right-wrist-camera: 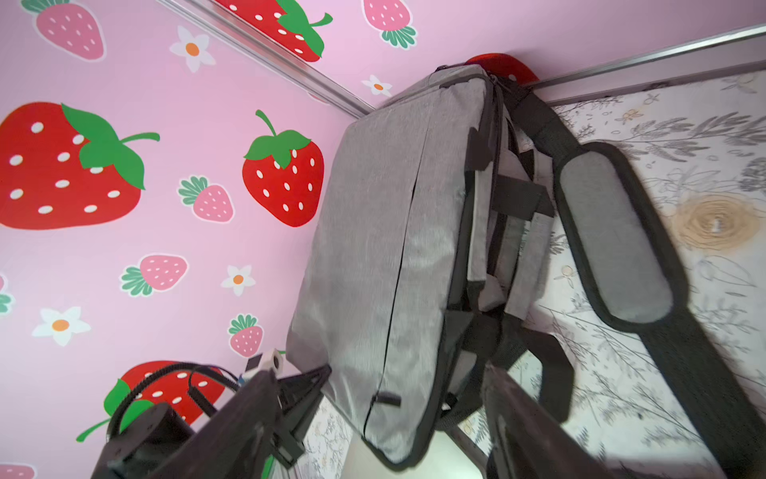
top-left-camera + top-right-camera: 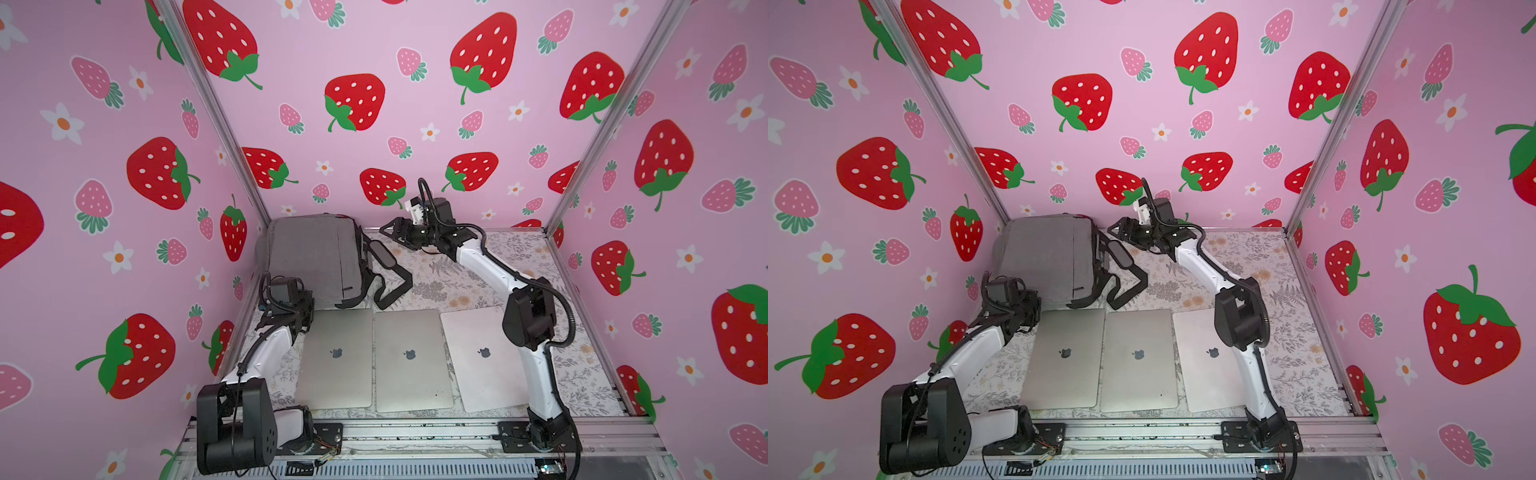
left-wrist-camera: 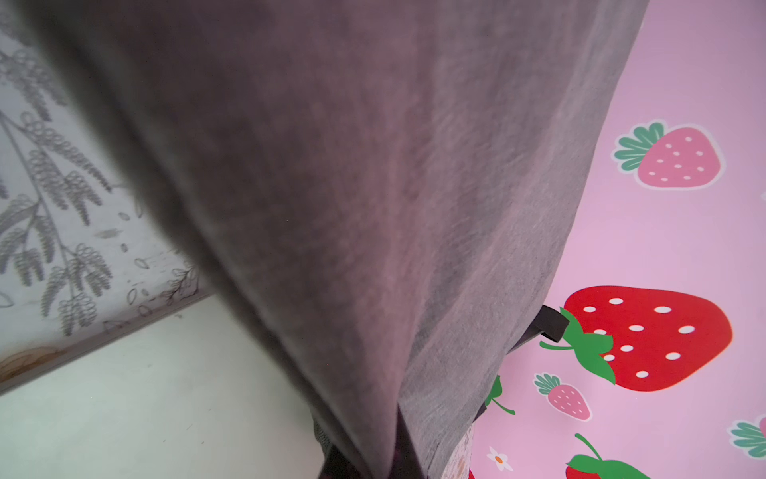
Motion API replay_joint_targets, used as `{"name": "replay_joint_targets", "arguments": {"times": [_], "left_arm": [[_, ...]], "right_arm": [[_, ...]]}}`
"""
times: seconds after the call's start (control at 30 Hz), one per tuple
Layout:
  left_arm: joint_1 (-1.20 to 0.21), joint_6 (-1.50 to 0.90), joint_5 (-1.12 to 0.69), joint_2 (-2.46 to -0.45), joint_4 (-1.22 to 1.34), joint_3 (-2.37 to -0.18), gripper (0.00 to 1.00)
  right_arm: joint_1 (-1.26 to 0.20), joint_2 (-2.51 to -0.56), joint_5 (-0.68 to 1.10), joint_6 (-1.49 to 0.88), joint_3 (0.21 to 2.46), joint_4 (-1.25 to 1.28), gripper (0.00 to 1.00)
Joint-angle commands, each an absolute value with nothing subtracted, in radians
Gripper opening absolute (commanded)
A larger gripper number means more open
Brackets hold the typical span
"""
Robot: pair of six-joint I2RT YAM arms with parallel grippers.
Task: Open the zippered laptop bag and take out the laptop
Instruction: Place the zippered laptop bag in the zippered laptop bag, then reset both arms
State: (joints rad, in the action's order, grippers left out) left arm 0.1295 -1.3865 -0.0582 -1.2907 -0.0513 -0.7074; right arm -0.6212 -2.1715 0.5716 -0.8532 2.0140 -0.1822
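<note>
Two grippers are flanking the laptop bag (image 2: 309, 253): left gripper (image 2: 306, 319) pinching its fabric, right gripper (image 2: 392, 235) hanging spread beside it

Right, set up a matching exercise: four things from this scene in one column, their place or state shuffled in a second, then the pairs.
Things:
1. grey fabric laptop bag
2. black shoulder strap with a grey pad
3. left gripper
4. right gripper

Place or state:
a. open, jaws wide, near the bag's strap side
b. in the far left corner of the table
c. shut on the bag's near corner
d. lying loose on the floral table cover, right of the bag

Pairs: 1-b, 2-d, 3-c, 4-a
</note>
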Motion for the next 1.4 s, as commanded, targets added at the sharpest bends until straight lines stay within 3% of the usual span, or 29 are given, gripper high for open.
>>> {"name": "replay_joint_targets", "arguments": {"times": [0.0, 0.17, 0.43, 0.67, 0.9, 1.1, 1.37], "left_arm": [[0.151, -1.349, -0.014, -1.349, -0.024, -0.781, 0.0], [0.16, -1.34, -0.035, -1.383, 0.012, -0.781, 0.04], [0.172, -1.261, -0.109, -1.382, -0.042, -0.83, 0.48], [0.181, -1.119, -0.092, -1.232, -0.316, -0.888, 0.99], [0.151, -0.676, -0.035, -1.166, -0.532, -0.954, 0.99], [-0.084, -0.303, 0.189, -0.988, -0.25, -0.683, 0.99], [-0.124, -0.17, 0.293, -1.079, -0.03, -0.612, 0.99]], "right_arm": [[-0.605, -2.076, 0.56, -0.787, 1.905, -0.196, 0.84], [-0.571, -1.9, 0.541, -0.733, 1.671, -0.209, 0.89], [-0.469, -1.622, 0.502, -0.635, 1.329, -0.293, 1.0], [-0.326, -1.394, 0.348, -0.416, 1.156, -0.515, 1.0], [-0.218, -1.157, 0.002, -0.204, 0.947, -0.475, 0.99], [-0.196, -1.038, -0.21, -0.073, 0.697, -0.201, 1.0], [-0.162, -1.058, -0.298, -0.008, 0.512, 0.072, 1.0]]}}
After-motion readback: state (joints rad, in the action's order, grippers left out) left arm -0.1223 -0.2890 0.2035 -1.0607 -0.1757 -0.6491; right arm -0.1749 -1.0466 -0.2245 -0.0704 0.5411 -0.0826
